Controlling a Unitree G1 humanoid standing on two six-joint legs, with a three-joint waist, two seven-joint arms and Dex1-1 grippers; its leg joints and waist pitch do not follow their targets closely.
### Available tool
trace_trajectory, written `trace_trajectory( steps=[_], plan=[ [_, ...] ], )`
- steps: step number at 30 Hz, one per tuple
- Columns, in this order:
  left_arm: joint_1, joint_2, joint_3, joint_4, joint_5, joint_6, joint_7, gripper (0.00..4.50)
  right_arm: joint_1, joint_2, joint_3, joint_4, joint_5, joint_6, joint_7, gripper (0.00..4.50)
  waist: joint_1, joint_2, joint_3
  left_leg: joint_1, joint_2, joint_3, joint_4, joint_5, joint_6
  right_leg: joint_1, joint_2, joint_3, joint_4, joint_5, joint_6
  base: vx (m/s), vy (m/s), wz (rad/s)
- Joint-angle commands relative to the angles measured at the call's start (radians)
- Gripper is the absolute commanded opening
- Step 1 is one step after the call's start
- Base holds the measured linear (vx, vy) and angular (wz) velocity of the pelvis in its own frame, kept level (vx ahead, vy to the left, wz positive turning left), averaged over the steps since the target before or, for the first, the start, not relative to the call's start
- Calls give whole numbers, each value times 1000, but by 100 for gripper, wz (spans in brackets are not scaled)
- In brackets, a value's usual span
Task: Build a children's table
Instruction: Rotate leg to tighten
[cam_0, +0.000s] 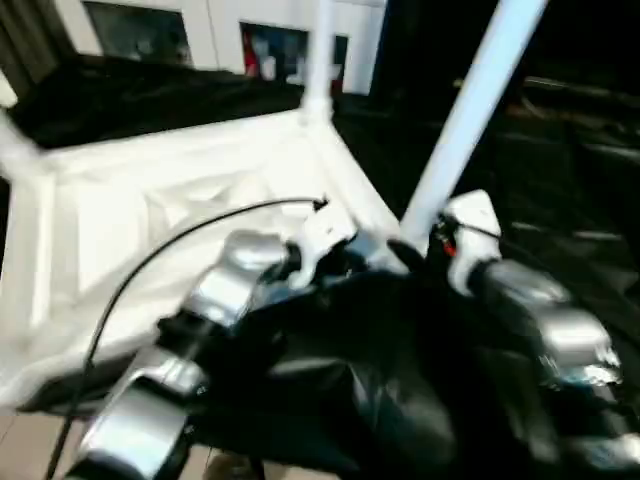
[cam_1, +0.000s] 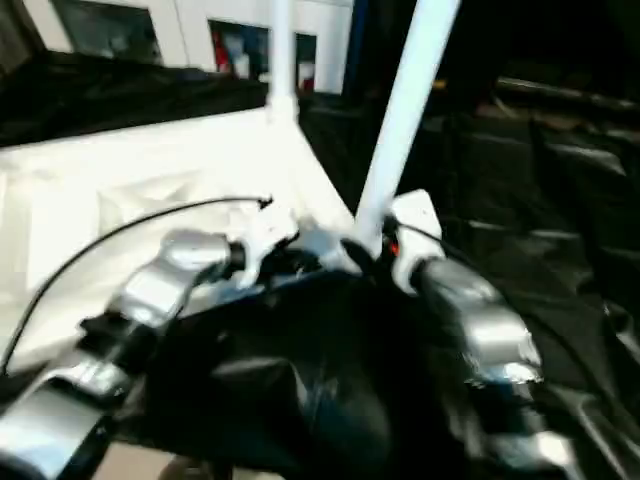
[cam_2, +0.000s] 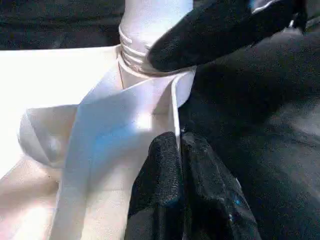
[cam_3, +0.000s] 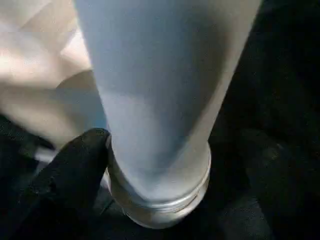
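Right wrist view puts the leg (cam_3: 160, 100) standing upright between my right pincer (cam_3: 165, 165)'s spread fingers, nothing gripped, at the tabletop (cam_0: 150, 200)'s near corner socket right of centre, left pincer (cam_2: 182, 185) shut alongside.

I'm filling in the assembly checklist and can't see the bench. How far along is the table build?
Done: a white tubular leg stands in the far corner socket of the upturned white plastic tabletop. In hand: a second leg sits at the near corner socket, its threaded base still showing; the left gripper is shut against the tabletop's edge. Left: seating it, then any legs remaining.
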Motion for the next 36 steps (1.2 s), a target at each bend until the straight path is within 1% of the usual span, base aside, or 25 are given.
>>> trace_trajectory(
  steps=[1, 2, 3, 4, 5, 8, 10, 12, 15, 18, 19, 21, 22, 23, 26, 28, 29, 30, 32, 33, 35, 36],
  plan=[
    [15, 8, 4, -26, -31, -22, -42, 0, 13, -32, -9, -27, 2, 13, 46, 448, 0, -11, -76, 37, 24, -10, -52, -158, 92, 44, 5, 7, -42, -78, -230, 0, 0, 0],
    [27, 28, 5, -55, -43, -14, -74, 0, 28, -73, 1, -59, 10, 9, 104, 448, -1, -13, -76, 36, 24, -11, -51, -165, 91, 45, 5, 7, -41, -89, -234, 0, 0, 0],
    [37, 42, 5, -78, -53, -4, -98, 0, 33, -92, 3, -79, 20, 11, 132, 448, 1, -13, -76, 40, 25, -10, -50, -172, 90, 45, 3, 8, -42, -96, -237, 0, 0, 0],
    [45, 52, 4, -96, -59, 2, -117, 0, 36, -104, 3, -91, 32, 17, 152, 448, 0, -13, -75, 40, 25, -9, -50, -175, 95, 44, 3, 9, -42, -97, -240, 0, 0, 0],
    [45, 52, 4, -96, -59, 2, -117, 0, 36, -104, 3, -91, 32, 17, 152, 448, 0, -13, -75, 40, 25, -9, -50, -175, 95, 44, 3, 9, -42, -97, -240, 0, 0, 0],
    [59, 67, -1, -130, -69, 14, -142, 0, 39, -124, 14, -106, 53, 27, 192, 448, -2, -13, -72, 41, 26, -8, -51, -200, 87, 40, 1, 10, -48, -147, -236, 0, 0, 0],
    [66, 74, -5, -146, -74, 24, -149, 0, 40, -127, 27, -105, 62, 28, 206, 448, -2, -16, -70, 41, 27, -9, -54, -212, 77, 39, 0, 10, -50, -181, -227, 0, 0, 0],
    [68, 77, -6, -150, -75, 26, -150, 0, 39, -118, 28, -102, 66, 30, 213, 448, -3, -15, -70, 42, 27, -10, -54, -220, 66, 37, 1, 10, -51, -200, -220, 0, 0, 0],
    [69, 79, -6, -155, -77, 31, -150, 0, 41, -113, 36, -105, 71, 34, 227, 448, -3, -16, -70, 41, 26, -10, -54, -218, 63, 37, 1, 10, -50, -193, -216, 0, 0, 0],
    [71, 81, -7, -164, -80, 38, -151, 0, 47, -112, 53, -104, 68, 31, 242, 448, -2, -17, -72, 40, 25, -10, -51, -192, 72, 39, 1, 10, -46, -154, -222, 0, 0, 0],
    [71, 81, -6, -166, -80, 40, -152, 0, 48, -111, 57, -103, 66, 30, 245, 432, -2, -17, -72, 40, 25, -9, -51, -187, 74, 39, 1, 10, -45, -148, -224, 0, 0, 0],
    [70, 80, -5, -168, -79, 44, -150, 0, 46, -107, 64, -91, 63, 25, 246, 432, -1, -17, -73, 40, 25, -9, -49, -170, 82, 40, 2, 10, -42, -124, -231, 0, 0, 0],
    [70, 80, -5, -167, -78, 45, -148, 0, 44, -105, 65, -86, 63, 24, 244, 422, -1, -17, -72, 40, 24, -8, -49, -167, 86, 40, 3, 9, -42, -119, -234, 0, 0, 0],
    [70, 80, -5, -167, -78, 45, -148, 0, 44, -105, 65, -86, 63, 24, 244, 404, -1, -16, -73, 40, 24, -8, -48, -167, 86, 40, 2, 9, -41, -119, -235, 0, 0, 0],
    [70, 84, -4, -171, -79, 49, -149, 0, 36, -96, 61, -79, 68, 23, 236, 386, -1, -16, -72, 41, 24, -9, -48, -175, 82, 41, 2, 9, -42, -134, -236, 0, 0, 0],
    [71, 87, -4, -172, -80, 50, -150, 0, 35, -93, 59, -79, 71, 23, 237, 362, -1, -15, -72, 41, 24, -9, -49, -177, 80, 41, 2, 9, -42, -135, -235, 0, 0, 0],
    [71, 87, -4, -172, -80, 50, -150, 0, 35, -93, 59, -79, 71, 23, 237, 362, -1, -15, -72, 41, 24, -9, -49, -177, 80, 41, 2, 9, -42, -135, -235, 0, 0, 0],
    [71, 88, -3, -173, -80, 52, -151, 0, 34, -91, 58, -78, 73, 22, 240, 347, -1, -14, -72, 41, 25, -9, -49, -178, 79, 41, 2, 9, -43, -137, -235, 0, 0, 0],
    [71, 89, -3, -173, -80, 53, -151, 0, 34, -92, 57, -77, 74, 20, 241, 332, -1, -15, -73, 42, 25, -9, -49, -178, 78, 41, 2, 9, -42, -136, -236, 0, 0, 0],
    [70, 89, -3, -172, -80, 54, -152, 0, 35, -91, 56, -78, 77, 21, 242, 314, -1, -16, -72, 42, 25, -9, -49, -177, 78, 40, 3, 9, -42, -134, -236, 0, 0, 0],
    [69, 89, -3, -172, -81, 54, -153, 0, 36, -90, 56, -80, 79, 22, 242, 298, -1, -15, -73, 41, 24, -9, -48, -173, 79, 42, 2, 9, -41, -129, -236, 0, 0, 0],
    [70, 89, -3, -172, -81, 54, -153, 0, 37, -89, 57, -81, 80, 22, 241, 298, -1, -15, -72, 40, 24, -9, -49, -174, 79, 42, 2, 9, -42, -131, -236, 0, 0, 0]
  ],
)
